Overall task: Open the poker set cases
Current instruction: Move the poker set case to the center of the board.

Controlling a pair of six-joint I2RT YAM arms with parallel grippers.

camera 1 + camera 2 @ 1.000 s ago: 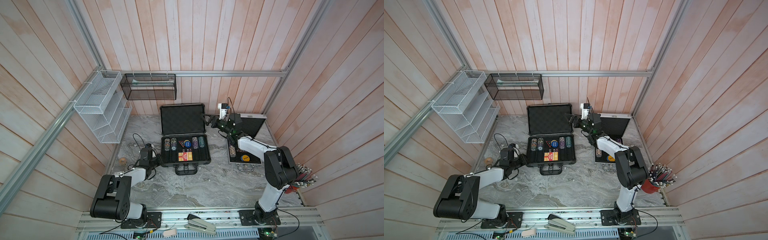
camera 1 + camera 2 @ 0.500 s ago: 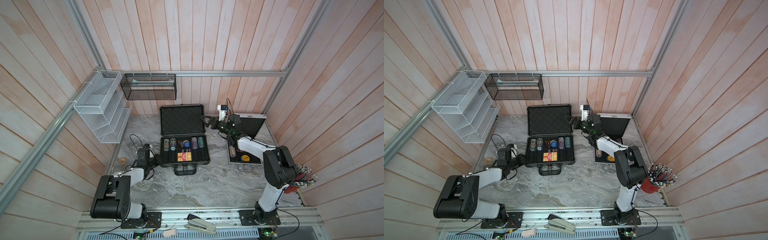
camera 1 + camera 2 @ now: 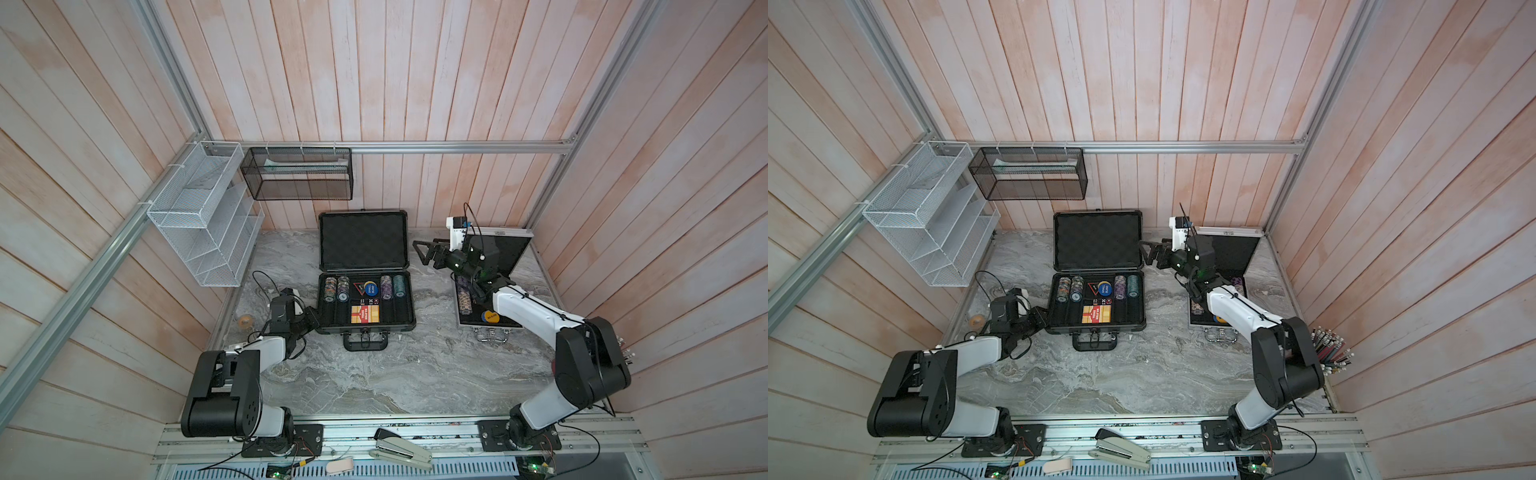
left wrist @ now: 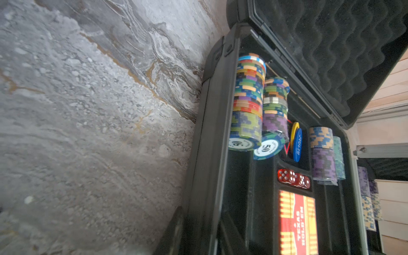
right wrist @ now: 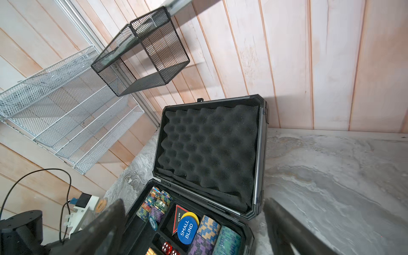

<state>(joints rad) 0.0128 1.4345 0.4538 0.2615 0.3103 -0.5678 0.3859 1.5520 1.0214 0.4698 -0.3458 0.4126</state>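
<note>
The case [image 4: 209, 143] is dark grey (foam [image 5: 207, 154] black, wavy), table [image 3: 395, 374] marbled grey.

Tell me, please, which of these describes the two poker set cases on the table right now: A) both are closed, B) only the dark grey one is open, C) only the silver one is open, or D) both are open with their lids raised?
D: the dark grey case and the silver case both stand with lids raised.

Larger case [image 3: 362, 243] lies left of smaller case [image 3: 513, 252] on the table [image 3: 395, 374].
</note>
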